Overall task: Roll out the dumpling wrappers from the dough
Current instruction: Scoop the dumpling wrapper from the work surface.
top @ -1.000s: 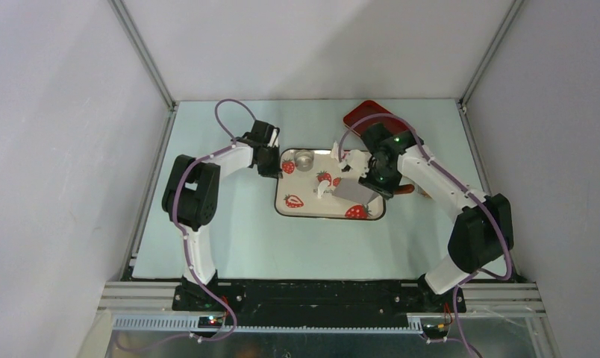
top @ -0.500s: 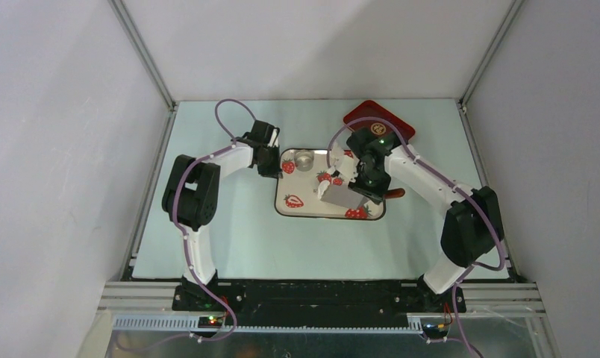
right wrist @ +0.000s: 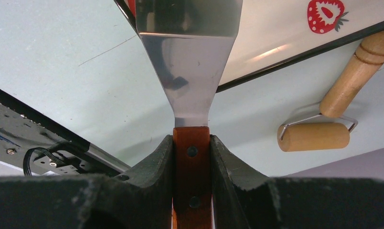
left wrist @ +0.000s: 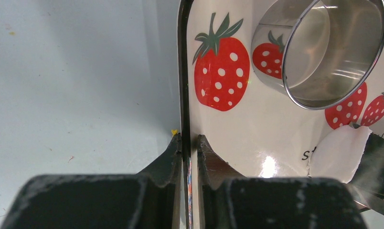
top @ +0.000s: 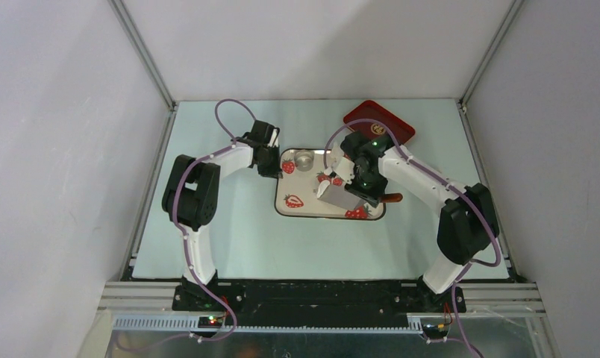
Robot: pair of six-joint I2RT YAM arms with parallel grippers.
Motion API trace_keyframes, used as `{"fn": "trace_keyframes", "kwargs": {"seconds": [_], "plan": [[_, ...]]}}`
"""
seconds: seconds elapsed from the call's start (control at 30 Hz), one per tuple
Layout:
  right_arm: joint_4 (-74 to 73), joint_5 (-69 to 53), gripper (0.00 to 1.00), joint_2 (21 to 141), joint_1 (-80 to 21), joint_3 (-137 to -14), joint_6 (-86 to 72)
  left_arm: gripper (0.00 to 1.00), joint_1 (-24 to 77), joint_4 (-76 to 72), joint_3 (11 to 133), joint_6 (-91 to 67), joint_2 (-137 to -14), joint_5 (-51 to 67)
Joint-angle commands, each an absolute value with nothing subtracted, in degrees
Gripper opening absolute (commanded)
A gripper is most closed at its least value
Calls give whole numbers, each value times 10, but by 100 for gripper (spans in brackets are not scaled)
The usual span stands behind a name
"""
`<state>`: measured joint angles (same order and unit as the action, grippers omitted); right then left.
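"On the bench (top: 230, 239), mid-field: 1 strawberry tray (left wrist: 183, 71), carrying 1 steel ring (left wrist: 328, 47) and 1 dumpling wrapper (left wrist: 340, 150), flat, white, ragged at the edge," reads the clerk.

"Grippers?" asks the checker.

"2. Left gripper (left wrist: 186, 148): clamped on the tray's left rim, 1 jaw either side. Right gripper (right wrist: 192, 152): closed on the wooden handle of 1 scraper (right wrist: 190, 47)."

"Where does the wrapper lie from the right gripper?"

"Straight ahead along the tool. The scraper's long axis runs from the jaws out over the tray, and the blade's far edge meets the wrapper's right side; whether it is under the wrapper or only against it cannot be told."

"Nearer arm?"

"Right. The left is at the opposite rim, with the ring between it and the wrapper, and looks occupied steadying the tray."

"Other stock?"

"1 rolling pin (right wrist: 314, 136), on the bench just beside the tray's right edge, unheld. No dough lump can be made out."
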<state>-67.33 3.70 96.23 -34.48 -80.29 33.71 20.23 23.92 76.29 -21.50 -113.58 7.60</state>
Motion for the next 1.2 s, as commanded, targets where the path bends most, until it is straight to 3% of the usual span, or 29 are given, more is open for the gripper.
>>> {"fn": "trace_keyframes", "kwargs": {"seconds": [0.0, 0.3, 0.63, 1.17], "plan": [[-617, 37, 0, 951, -346, -807, 306, 0, 212, 257, 754, -202, -1153, 53], [-529, -22, 0, 865, -329, -784, 289, 0, 212, 257, 754, -202, -1153, 50], [-493, -35, 0, 850, -312, -779, 278, 0, 213, 258, 754, -201, -1153, 49], [-512, 26, 0, 854, -296, -758, 333, 0, 213, 257, 753, -202, -1154, 50]]}}
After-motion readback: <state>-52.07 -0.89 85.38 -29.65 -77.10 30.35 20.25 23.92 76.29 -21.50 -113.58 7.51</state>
